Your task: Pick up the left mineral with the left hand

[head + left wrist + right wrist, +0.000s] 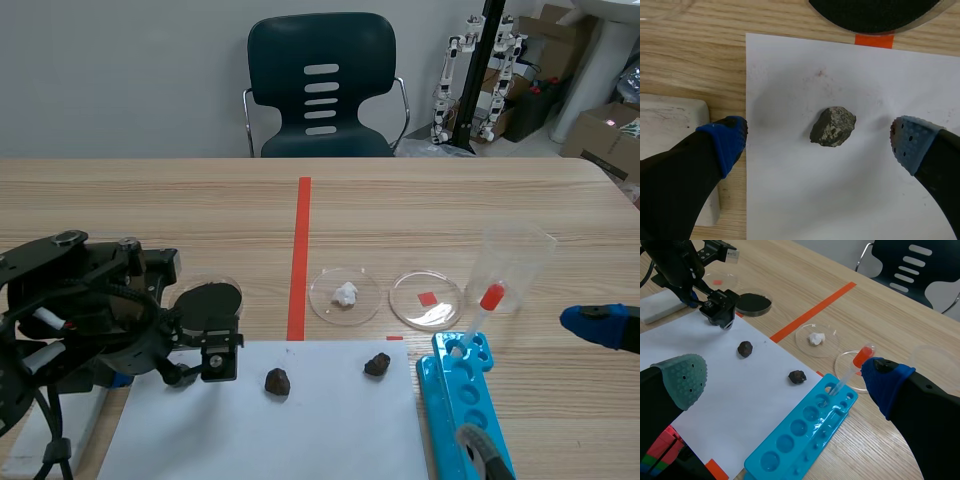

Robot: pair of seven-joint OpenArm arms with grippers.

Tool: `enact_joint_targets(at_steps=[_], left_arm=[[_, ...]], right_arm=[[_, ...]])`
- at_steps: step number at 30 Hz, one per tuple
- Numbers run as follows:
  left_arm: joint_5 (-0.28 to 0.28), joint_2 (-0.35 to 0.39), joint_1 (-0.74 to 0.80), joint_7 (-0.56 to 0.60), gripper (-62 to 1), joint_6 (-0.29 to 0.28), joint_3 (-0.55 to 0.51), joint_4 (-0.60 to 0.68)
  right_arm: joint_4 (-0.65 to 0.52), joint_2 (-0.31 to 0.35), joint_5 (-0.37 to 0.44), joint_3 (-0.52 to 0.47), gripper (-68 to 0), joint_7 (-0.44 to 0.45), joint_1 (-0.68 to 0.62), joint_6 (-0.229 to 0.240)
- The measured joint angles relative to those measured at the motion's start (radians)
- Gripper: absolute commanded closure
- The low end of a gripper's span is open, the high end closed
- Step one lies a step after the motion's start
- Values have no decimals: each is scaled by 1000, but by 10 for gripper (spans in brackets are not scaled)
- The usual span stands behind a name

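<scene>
Mineral (833, 126), leftmost of three, at frame centre on white paper (805, 200), between wide-apart fingers of left hand (819, 142), untouched. Probably hard, dense, rough, not fragile; pinch across the lumpy flanks.

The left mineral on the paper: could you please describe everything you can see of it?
The left mineral is a small, rough, angular lump, dark grey-brown with paler speckles, looking like stone. It lies loose on the white paper sheet, touching only the paper, centred between the open fingers of the left tool, which do not touch it.
</scene>
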State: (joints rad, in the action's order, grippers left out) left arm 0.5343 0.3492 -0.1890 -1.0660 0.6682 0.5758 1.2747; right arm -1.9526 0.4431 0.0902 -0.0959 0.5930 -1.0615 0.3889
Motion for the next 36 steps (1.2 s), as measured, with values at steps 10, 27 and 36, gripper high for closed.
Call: enact_joint_targets(at_steps=[10, 27, 36], left_arm=[[-23, -19, 0, 0, -439, -48, 3, 0], [-55, -19, 0, 0, -385, -63, 6, 0], [-63, -19, 0, -4, -385, -71, 6, 0]], right_arm=[[0, 0, 0, 0, -653, 0, 0, 0], [0, 0, 0, 0, -653, 0, 0, 0], [0, 0, 0, 0, -653, 0, 0, 0]])
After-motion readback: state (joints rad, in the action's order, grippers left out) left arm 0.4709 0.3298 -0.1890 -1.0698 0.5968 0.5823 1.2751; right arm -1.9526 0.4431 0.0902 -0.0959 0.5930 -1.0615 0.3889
